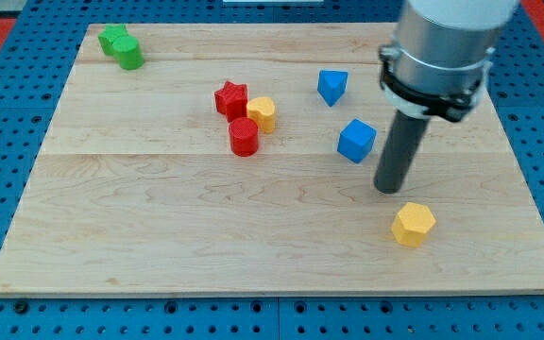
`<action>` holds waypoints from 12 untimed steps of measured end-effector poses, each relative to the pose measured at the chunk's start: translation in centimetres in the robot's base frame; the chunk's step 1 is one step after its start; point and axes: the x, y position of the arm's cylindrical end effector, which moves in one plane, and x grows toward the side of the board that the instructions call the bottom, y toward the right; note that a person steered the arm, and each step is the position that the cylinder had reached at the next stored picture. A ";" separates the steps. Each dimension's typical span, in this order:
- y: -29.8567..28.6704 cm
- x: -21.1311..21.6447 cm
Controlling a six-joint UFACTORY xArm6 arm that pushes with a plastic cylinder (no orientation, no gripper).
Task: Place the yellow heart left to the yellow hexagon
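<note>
The yellow heart lies near the board's middle, touching the red star on its left and close to the red cylinder below it. The yellow hexagon lies at the view's lower right. My tip rests on the board just above and slightly left of the yellow hexagon, a small gap apart, and just right of and below the blue cube. The tip is far to the right of the yellow heart.
A blue wedge-like block lies above the blue cube. Two green blocks sit together at the view's top left corner. The wooden board ends in edges on all sides, over a blue pegboard.
</note>
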 end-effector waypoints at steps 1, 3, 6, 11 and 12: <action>-6.5 1.2; -5.5 -7.1; -16.3 -13.3; -18.8 -2.2; -21.5 -1.1</action>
